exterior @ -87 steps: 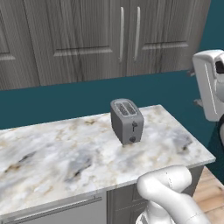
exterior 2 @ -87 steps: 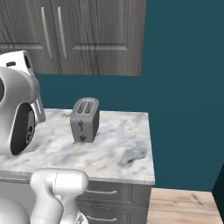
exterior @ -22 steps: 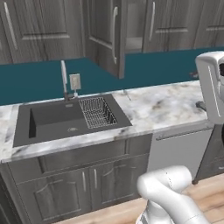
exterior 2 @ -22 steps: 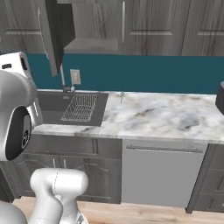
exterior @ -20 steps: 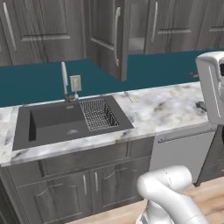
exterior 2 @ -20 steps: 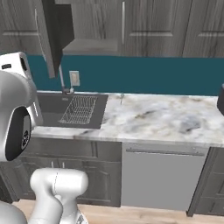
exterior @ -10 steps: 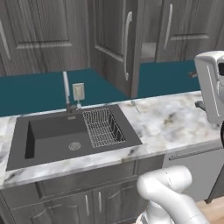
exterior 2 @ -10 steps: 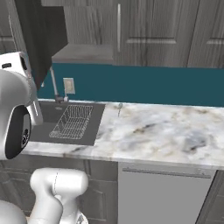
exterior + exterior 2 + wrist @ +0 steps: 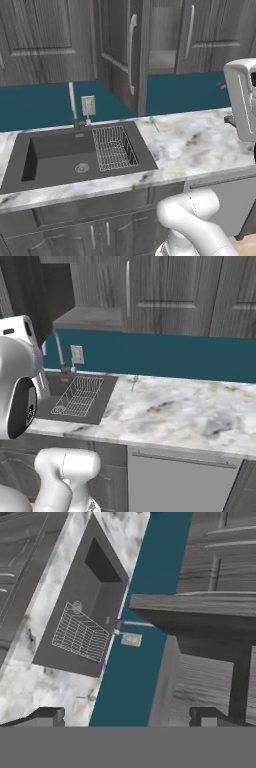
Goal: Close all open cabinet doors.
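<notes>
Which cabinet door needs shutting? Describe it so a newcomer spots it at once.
Start at the dark sink in the marble counter. Directly above its wire rack, one grey upper cabinet door swings out toward the room. Its neighbours lie flush; only it stands edge-on.

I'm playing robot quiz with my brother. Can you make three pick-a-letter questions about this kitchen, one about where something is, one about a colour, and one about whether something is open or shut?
1. Where does the wire rack lie?
A. in the sink
B. on the floor
C. on top of the cabinets

2. What colour is the wall behind the faucet?
A. yellow
B. teal
C. white

3. How does the cabinet door above the sink stand?
A. shut flat
C. swung open
B. taken off

Answers:
1 A: the wire rack rests inside the dark sink.
2 B: the wall behind the faucet is teal.
3 C: the cabinet door sticks out from the cabinets, showing a shelf behind it.
</notes>
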Available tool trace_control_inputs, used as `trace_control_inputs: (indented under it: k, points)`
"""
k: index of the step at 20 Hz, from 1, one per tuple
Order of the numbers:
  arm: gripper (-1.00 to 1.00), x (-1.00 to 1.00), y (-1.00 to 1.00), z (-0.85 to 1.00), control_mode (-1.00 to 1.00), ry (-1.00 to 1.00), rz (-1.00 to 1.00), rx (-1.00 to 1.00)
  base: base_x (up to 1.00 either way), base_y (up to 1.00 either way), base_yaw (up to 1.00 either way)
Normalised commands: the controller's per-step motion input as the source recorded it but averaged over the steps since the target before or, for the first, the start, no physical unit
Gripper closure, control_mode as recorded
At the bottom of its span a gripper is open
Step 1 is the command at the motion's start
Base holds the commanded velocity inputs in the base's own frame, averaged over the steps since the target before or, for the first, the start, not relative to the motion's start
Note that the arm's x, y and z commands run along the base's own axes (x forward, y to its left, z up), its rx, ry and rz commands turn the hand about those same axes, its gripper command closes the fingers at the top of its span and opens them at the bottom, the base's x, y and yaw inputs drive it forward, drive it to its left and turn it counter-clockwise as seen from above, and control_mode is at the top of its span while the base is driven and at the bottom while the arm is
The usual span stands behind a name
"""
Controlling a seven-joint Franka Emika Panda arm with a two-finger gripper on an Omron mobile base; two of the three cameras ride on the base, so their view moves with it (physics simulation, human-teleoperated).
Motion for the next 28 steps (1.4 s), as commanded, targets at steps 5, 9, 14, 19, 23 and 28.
trace_control_inputs:
  k: [5,9,14,19,23,28]
  points:
    - [-1.00,0.00,0.00,0.00,1.00,0.00,0.00,0.00,0.56,-0.04,0.14]
    - [-1.00,0.00,0.00,0.00,1.00,0.00,0.00,0.00,0.92,0.00,0.08]
    - [-1.00,0.00,0.00,0.00,1.00,0.00,0.00,0.00,0.78,0.00,0.05]
    - [-1.00,0.00,0.00,0.00,1.00,0.00,0.00,0.00,0.24,0.00,0.02]
    - [-1.00,-0.02,0.00,0.00,-1.00,0.00,0.01,0.00,0.02,0.00,0.00]
    - [-1.00,-0.61,0.00,0.01,-1.00,-0.07,0.00,0.00,0.00,0.00,0.00]
